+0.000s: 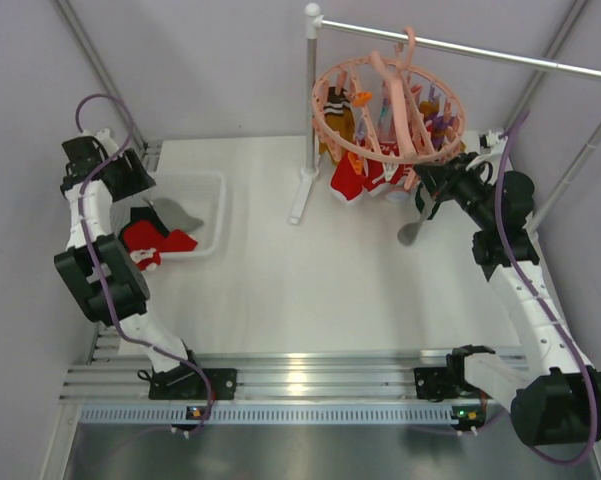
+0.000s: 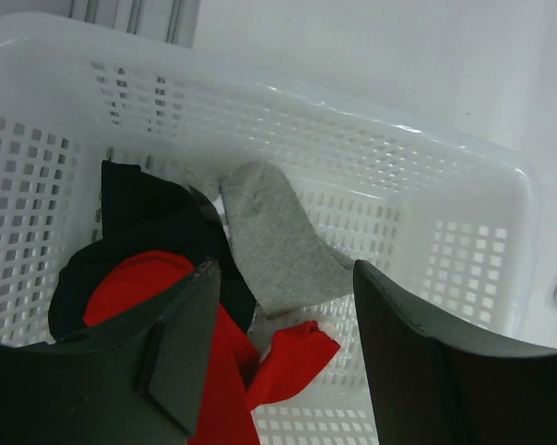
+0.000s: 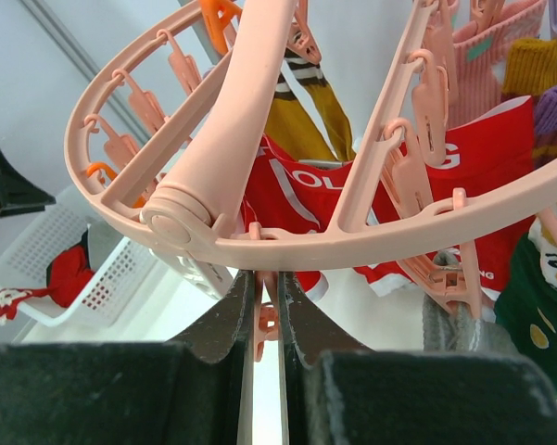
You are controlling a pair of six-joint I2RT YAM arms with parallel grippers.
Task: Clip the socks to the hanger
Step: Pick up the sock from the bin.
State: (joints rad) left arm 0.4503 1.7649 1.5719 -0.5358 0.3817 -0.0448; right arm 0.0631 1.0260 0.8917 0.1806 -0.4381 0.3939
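The salmon-pink hanger (image 1: 388,110) hangs from the rail with several socks clipped on: red with white marks (image 3: 482,158), mustard (image 3: 297,120), dark green (image 3: 538,315) and grey (image 1: 412,232). My right gripper (image 3: 266,278) is just under the ring (image 3: 371,246), shut on a small pink clip (image 3: 267,324). My left gripper (image 2: 284,278) is open above the white basket (image 2: 445,167). Beneath its fingers lie a red sock (image 2: 148,287), a grey sock (image 2: 278,241) and a dark sock (image 2: 139,204). Nothing is gripped between them.
The grey rail (image 1: 480,52) runs across the back right on a white pole (image 1: 308,120), whose foot rests on the table. The basket (image 1: 216,190) sits at the left edge, close to the left arm. Aluminium rails cross the near edge.
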